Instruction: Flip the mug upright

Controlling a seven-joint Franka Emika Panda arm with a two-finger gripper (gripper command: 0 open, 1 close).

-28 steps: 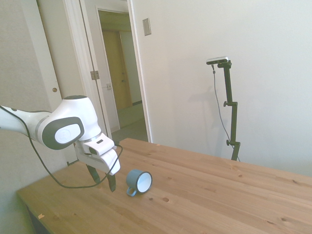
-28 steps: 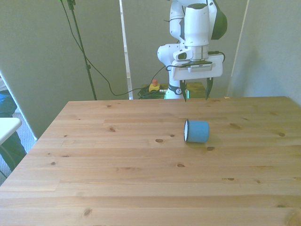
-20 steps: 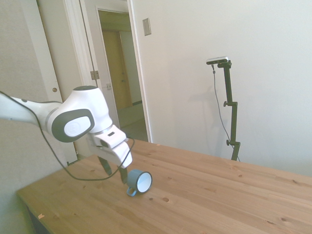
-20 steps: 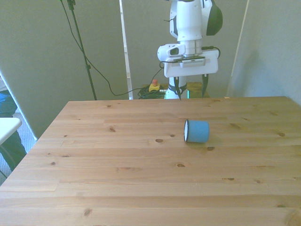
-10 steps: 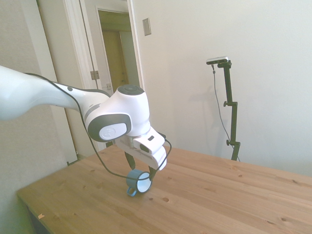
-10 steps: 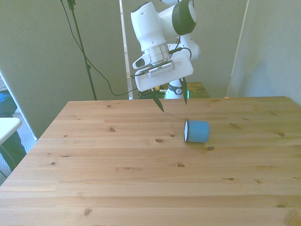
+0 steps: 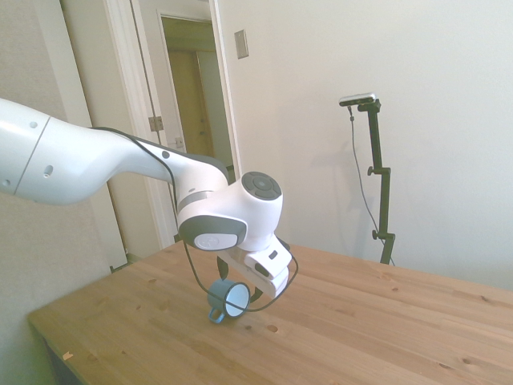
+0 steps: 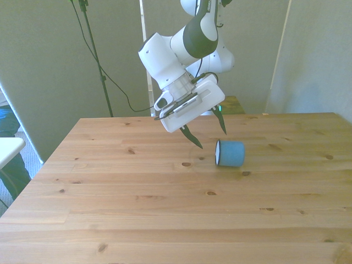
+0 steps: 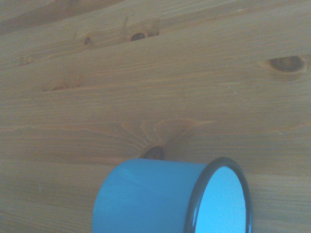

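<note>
Table (image 8: pixel 137 220): big wooden plank top with knots all over. It fills most of the front view. The side view only gets one end of it, and the wrist view is just a close patch of boards.

Arm (image 7: pixel 96 164): white Franka, reaching in from the side view's left with the wrist bent down and tilted. Its upper part is cut off at the top of the front view, and the side view loses it off the left edge.

Gripper (image 8: pixel 209 132): hanging above the table, tilted, just to the front view's left of the mug. The two dark fingers are spread wide apart with nothing between them. One tip (image 8: pixel 196 144) is low and near the mug's open end, and the other sits higher, up by the mug's top edge. In the side view the wrist housing covers most of the fingers, so I can't tell from there whether either one touches the mug.

Mug (image 8: pixel 230 153): small, light blue, lying on its side on the table. Its white inside and thin dark rim face the front view's left. In the side view (image 7: pixel 228 300) the top of it is in plain sight below the wrist. The handle (image 7: pixel 215 317) pokes out low against the table there, and I can't see it from the front. The wrist view (image 9: pixel 170 199) cuts off the lower part and is a bit soft.
</note>
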